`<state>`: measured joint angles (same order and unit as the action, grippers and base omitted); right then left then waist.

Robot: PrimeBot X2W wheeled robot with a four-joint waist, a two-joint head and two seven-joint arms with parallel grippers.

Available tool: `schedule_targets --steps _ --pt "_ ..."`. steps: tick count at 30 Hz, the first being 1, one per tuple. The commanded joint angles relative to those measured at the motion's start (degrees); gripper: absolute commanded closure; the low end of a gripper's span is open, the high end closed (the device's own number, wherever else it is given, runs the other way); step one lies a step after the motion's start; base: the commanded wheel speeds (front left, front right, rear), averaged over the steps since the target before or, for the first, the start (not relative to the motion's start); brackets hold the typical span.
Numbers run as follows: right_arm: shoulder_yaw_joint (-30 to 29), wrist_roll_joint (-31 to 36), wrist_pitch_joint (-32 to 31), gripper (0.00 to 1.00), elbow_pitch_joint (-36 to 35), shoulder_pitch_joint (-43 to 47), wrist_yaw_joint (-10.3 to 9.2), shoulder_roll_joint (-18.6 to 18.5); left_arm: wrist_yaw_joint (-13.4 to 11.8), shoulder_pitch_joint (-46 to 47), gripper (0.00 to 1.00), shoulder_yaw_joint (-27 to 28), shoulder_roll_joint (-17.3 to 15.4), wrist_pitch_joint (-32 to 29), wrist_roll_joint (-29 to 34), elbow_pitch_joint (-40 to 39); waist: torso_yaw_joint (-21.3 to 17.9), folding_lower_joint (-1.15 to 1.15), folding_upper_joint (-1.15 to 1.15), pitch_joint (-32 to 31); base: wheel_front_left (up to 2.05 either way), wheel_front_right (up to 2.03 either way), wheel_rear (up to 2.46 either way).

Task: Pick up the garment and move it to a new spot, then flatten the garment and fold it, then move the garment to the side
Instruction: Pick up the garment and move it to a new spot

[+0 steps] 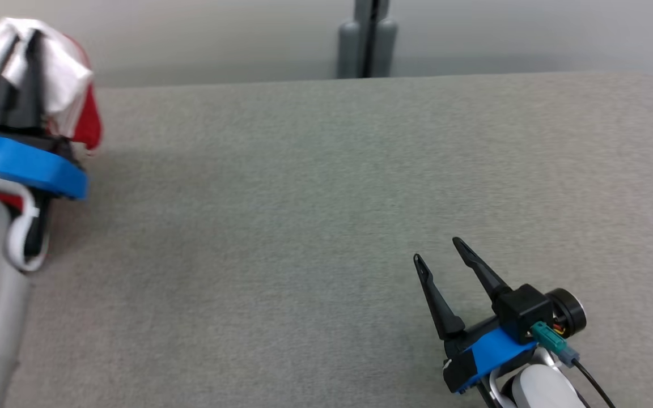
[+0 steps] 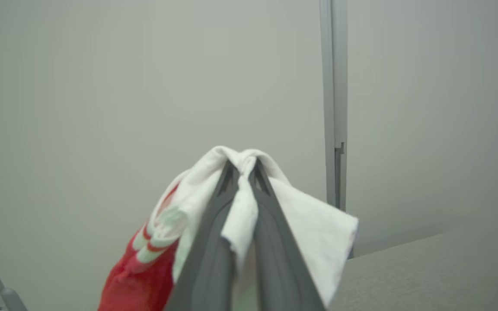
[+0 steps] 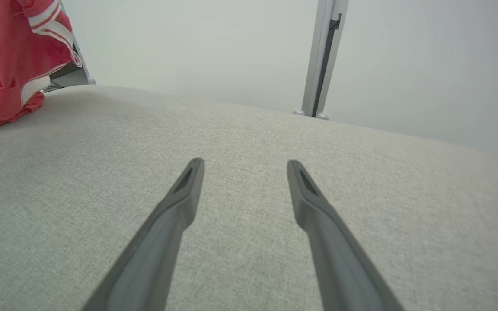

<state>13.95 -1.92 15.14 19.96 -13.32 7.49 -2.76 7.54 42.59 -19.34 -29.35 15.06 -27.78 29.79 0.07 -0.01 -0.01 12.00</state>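
Grey woven cloth covers the one table (image 1: 304, 198), and low over it the right gripper (image 3: 244, 163) hovers with its two fingers spread wide, nothing between them. Well off to that gripper's left, the left gripper (image 2: 244, 166) is clamped on the single garment (image 2: 314, 233), white and red, which is bunched over both fingertips and hangs down around them. Beyond both grippers, two grey posts stand side by side against the wall.
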Motion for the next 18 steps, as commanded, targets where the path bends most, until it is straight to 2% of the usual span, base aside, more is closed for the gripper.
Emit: schedule_targets --steps 1,8,13,18 --pt "-0.24 -0.13 0.02 0.00 -0.01 1.14 0.01 -0.23 -0.10 -0.89 1.00 -0.79 1.53 0.17 0.14 -0.98 -3.94 0.01 0.01 -3.54 0.00 0.00 0.00" --pt "0.02 -1.39 0.02 0.00 -0.30 2.45 0.01 -0.22 -0.09 -3.50 1.00 -5.13 10.39 0.17 0.94 -1.76 -9.92 0.01 0.01 -5.05 0.00 0.00 0.00" --pt "0.75 -1.76 0.02 0.00 -0.78 2.82 0.01 -0.22 -0.09 -5.54 1.00 -10.56 14.98 0.17 1.71 -2.50 -14.18 0.01 0.01 -4.64 0.00 0.00 0.00" --pt "0.80 -1.81 0.02 0.00 -1.28 3.55 0.01 -0.22 -0.09 -8.20 1.00 -14.44 18.19 0.17 1.55 -2.85 -17.09 0.01 0.01 -4.06 0.00 0.00 0.00"
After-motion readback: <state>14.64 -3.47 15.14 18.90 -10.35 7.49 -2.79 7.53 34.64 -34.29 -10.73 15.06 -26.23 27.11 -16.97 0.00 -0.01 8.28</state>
